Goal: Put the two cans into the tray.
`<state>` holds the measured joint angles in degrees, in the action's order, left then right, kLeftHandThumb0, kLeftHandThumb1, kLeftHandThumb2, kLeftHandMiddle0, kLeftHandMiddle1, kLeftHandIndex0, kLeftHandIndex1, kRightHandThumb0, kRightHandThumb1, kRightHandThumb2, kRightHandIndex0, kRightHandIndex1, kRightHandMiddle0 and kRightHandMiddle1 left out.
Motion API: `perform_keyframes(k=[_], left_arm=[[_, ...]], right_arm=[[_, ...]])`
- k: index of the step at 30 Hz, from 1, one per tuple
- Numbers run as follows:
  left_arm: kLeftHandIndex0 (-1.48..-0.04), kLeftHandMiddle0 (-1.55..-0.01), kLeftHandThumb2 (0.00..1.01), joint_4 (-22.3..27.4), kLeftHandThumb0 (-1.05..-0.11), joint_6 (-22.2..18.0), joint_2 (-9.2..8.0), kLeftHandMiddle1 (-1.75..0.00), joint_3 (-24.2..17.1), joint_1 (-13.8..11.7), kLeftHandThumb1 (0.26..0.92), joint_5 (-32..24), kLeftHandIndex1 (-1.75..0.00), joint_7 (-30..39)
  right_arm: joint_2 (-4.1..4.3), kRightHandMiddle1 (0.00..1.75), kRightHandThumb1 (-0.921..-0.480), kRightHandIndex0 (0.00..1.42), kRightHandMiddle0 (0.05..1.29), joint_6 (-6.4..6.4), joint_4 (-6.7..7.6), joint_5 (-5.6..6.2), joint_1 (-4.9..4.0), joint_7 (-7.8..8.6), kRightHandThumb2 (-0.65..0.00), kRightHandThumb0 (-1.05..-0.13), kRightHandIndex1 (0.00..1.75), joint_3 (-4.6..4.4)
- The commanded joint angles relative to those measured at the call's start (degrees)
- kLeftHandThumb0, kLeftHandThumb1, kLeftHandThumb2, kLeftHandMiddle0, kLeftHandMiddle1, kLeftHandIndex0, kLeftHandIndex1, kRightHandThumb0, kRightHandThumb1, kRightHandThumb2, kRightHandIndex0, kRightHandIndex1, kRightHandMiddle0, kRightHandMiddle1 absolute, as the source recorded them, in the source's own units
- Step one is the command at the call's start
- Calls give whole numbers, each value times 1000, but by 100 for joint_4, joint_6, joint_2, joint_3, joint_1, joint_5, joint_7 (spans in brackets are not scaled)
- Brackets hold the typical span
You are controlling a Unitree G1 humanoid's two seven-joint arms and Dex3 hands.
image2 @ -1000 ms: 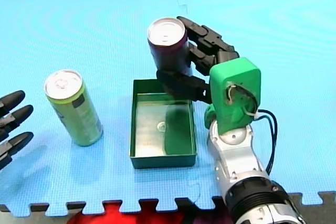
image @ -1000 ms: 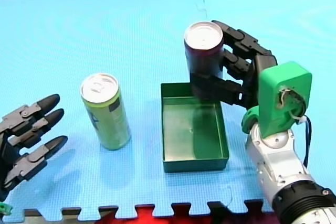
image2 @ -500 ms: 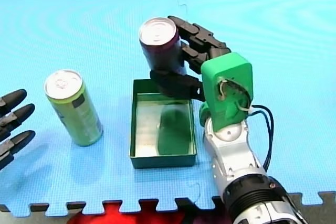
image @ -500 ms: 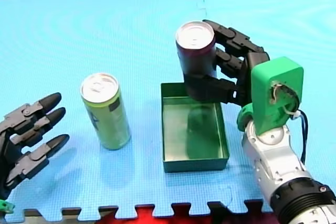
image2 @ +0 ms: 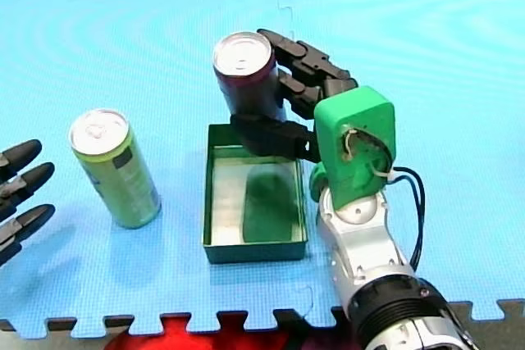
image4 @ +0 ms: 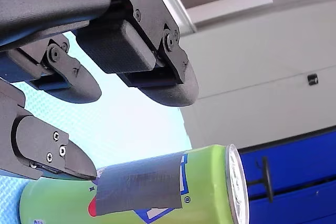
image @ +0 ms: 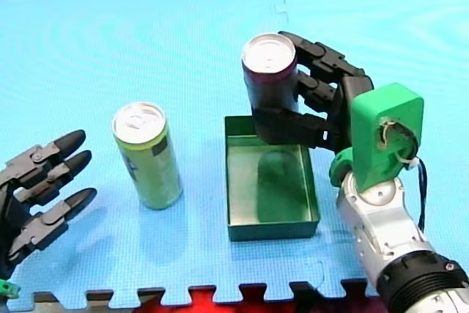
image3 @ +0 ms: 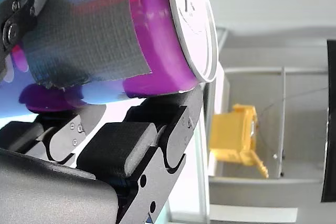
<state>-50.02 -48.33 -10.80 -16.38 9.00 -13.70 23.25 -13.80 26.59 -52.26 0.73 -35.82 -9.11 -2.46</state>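
— While the right hand is gripping the purple can, where is it hanging?
— Over the tray's far rim, its thumb hiding the can's base. The green can is standing on the mat left of the tray. The left hand, holding nothing, is hovering front-left.
— First wrist view?
— Fingers are pressing the purple can.
— Second?
— The green can is showing past the fingers.

Both head cameras look down on one mat, tray, purple can and green can; each wrist camera closely faces one can.
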Motion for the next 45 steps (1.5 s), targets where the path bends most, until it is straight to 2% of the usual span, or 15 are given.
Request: perform_keyframes(k=[1,7,13,15,19,24,29,34,37,45], left_arm=[[-756,-715,1,7,-1048,-58,-75,-2,-39,-29,848,-16,-1,-22],[-755,-715,1,-3,-1048,-83,-85,-1,-47,-42,849,-15,0,-16],[-755,-713,0,2,-1048,-93,-94,0,-58,-50,847,-27,0,3],[-755,-713,0,11,-1048,-92,-94,0,-60,-56,847,-26,-1,1],[-756,-713,0,34,-1048,-89,-94,0,-61,-76,847,-20,-1,-11],[-752,-712,0,34,-1048,-76,-100,0,-54,-68,847,7,0,-39],[-752,-712,0,37,-1048,-67,-104,0,-55,-73,846,-2,0,-31],[-751,-709,0,48,-1048,-65,-114,0,-58,-86,844,-22,0,-7],[-752,-709,0,68,-1048,-62,-112,0,-57,-100,843,-26,-1,-6],[-753,-706,0,155,-1048,-39,-133,0,-59,-151,841,-44,-1,14]], right_arm=[[-544,3,-761,1331,1137,239,-24,83,10,9,0,-411,6,8],[-565,4,-760,1338,1142,376,-146,232,61,154,0,-411,6,74],[-590,4,-760,1341,1149,408,-174,435,113,389,0,-403,5,145],[-594,4,-760,1341,1150,430,-220,464,135,440,0,-400,4,152],[-604,3,-760,1339,1151,520,-305,415,206,435,0,-394,2,123],[-568,2,-757,1334,1152,673,-308,199,316,265,0,-389,0,-1],[-553,2,-756,1332,1154,712,-281,120,360,173,0,-382,0,-55],[-526,1,-756,1331,1154,700,-245,23,367,49,0,-376,0,-88],[-526,0,-755,1330,1152,687,-255,6,367,15,0,-375,0,-94],[-526,0,-755,1327,1149,734,-469,47,278,39,0,-369,0,-43]])
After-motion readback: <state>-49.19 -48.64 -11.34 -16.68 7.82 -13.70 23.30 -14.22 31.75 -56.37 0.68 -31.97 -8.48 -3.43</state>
